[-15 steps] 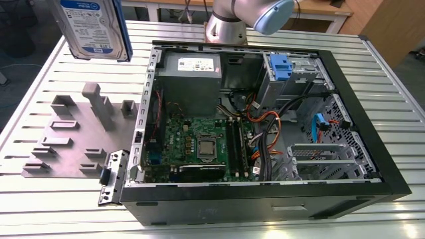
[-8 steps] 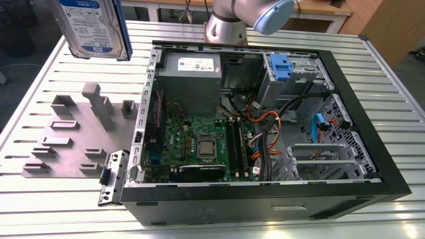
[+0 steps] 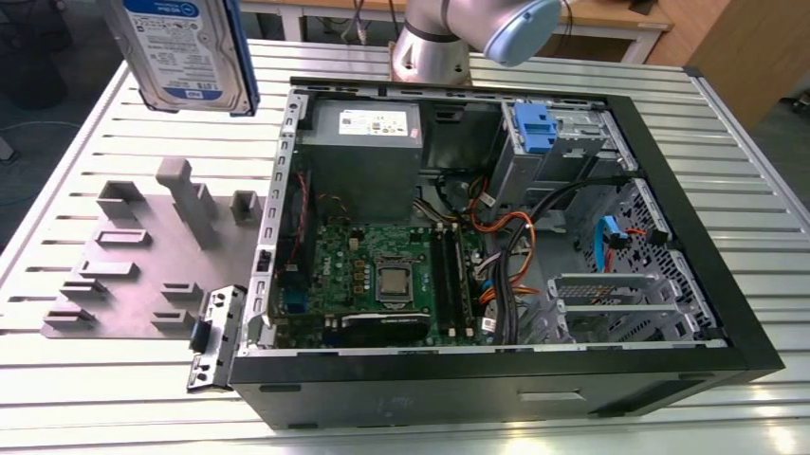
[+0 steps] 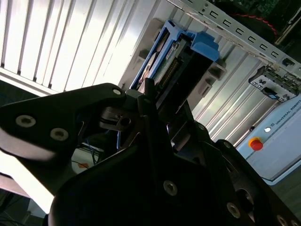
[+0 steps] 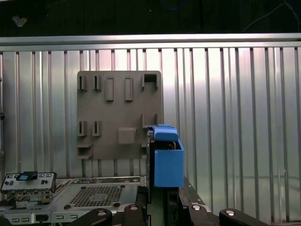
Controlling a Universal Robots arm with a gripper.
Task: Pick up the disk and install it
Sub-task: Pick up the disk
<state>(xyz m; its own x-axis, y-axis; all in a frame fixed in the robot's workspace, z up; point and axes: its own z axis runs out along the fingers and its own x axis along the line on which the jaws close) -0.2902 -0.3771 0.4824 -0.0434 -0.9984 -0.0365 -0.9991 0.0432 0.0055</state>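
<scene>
The disk (image 3: pixel 184 52), a silver-grey drive with a white-and-blue label in a blue carrier frame, hangs high in the air at the exterior view's upper left, above the table and to the left of the open computer case (image 3: pixel 506 237). In both wrist views it is seen edge-on, as the disk (image 4: pixel 174 61) and the disk (image 5: pixel 164 160), and it sticks out from my gripper. My gripper (image 4: pixel 160 101) is shut on the disk's near end. Far below the disk lies the grey fixture plate (image 5: pixel 117 113).
The grey fixture plate (image 3: pixel 139 256) with upright pegs lies on the slatted table (image 3: pixel 708 123), left of the case. A metal latch part (image 3: pixel 215 336) lies by the case's front corner. Inside the case are a power supply (image 3: pixel 360 133), a motherboard (image 3: pixel 379 275), cables and a blue bracket (image 3: pixel 532 128) in the drive bay.
</scene>
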